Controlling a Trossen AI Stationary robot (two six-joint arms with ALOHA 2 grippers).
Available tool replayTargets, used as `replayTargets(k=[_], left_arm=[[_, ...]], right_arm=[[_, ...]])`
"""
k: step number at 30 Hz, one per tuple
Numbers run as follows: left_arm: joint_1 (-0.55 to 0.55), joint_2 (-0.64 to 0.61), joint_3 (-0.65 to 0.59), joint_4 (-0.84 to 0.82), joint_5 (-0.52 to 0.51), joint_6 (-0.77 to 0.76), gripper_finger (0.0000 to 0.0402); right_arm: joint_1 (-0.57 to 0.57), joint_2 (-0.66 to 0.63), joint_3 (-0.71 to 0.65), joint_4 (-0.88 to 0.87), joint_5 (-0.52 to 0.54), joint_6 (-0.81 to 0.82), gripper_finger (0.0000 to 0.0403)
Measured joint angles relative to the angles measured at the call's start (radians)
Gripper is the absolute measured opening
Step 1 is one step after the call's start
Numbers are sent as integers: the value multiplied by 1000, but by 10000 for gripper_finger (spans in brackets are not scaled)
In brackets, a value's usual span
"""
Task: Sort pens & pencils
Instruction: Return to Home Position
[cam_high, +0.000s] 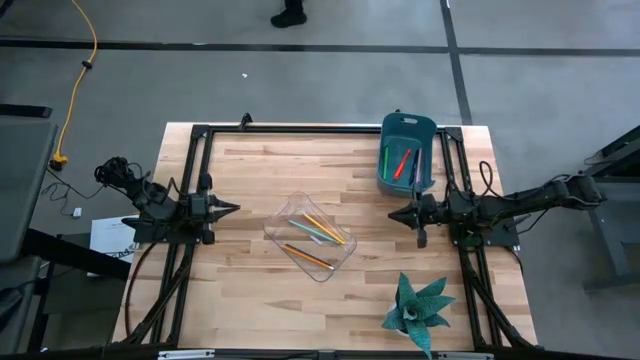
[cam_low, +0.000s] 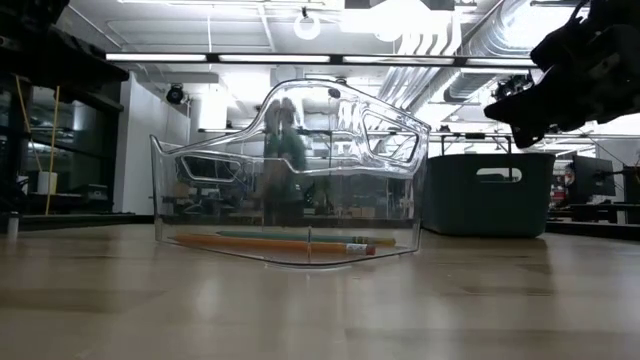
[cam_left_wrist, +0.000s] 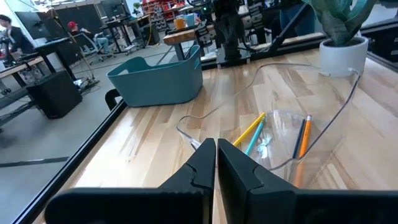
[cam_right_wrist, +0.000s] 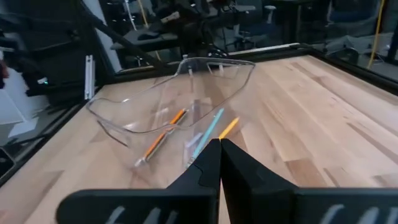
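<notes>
The pencils (cam_high: 322, 230) lie in a clear plastic bin (cam_high: 312, 236) at the table's middle: yellow-orange sticks and one pale teal one, also in the left wrist view (cam_left_wrist: 252, 132) and right wrist view (cam_right_wrist: 163, 130). The pens (cam_high: 403, 163), one red-orange, one green and a dark one, lie in a teal bin (cam_high: 407, 152) near the far right. My left gripper (cam_high: 235, 209) hovers shut left of the clear bin. My right gripper (cam_high: 392, 213) hovers shut to its right, just near of the teal bin. Neither holds anything.
A potted plant with teal leaves (cam_high: 417, 310) stands near the table's near right corner. A black frame (cam_high: 300, 130) runs along the table's far edge and both sides. Bare wood lies around the clear bin.
</notes>
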Motion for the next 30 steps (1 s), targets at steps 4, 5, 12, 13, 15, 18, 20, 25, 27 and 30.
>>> replayTargets(k=[4, 5, 12, 13, 15, 18, 20, 25, 27, 30], left_arm=[[0, 0, 0, -23, 0, 0, 8], [0, 0, 0, -29, 0, 0, 8], [0, 0, 0, -37, 0, 0, 8], [0, 0, 0, -37, 0, 0, 8], [0, 0, 0, -37, 0, 0, 8], [0, 0, 0, -37, 0, 0, 8], [0, 0, 0, -37, 0, 0, 8], [0, 0, 0, -37, 0, 0, 8], [0, 0, 0, -37, 0, 0, 8], [0, 0, 0, -36, 0, 0, 8]], right_arm=[[0, -21, 0, 3, -26, -19, 0], [0, -29, 0, 4, -36, -28, 0], [0, -102, 0, 18, -51, -71, 0], [0, -113, 0, 18, -51, -75, 0], [0, -136, 0, 19, -55, -82, 0], [0, -177, 0, 43, -75, -100, 0], [0, -207, 0, 54, -93, -108, 0], [0, -268, 0, 47, -99, -110, 0], [0, -290, 0, 49, -109, -105, 0], [0, -315, 0, 50, -119, -102, 0]])
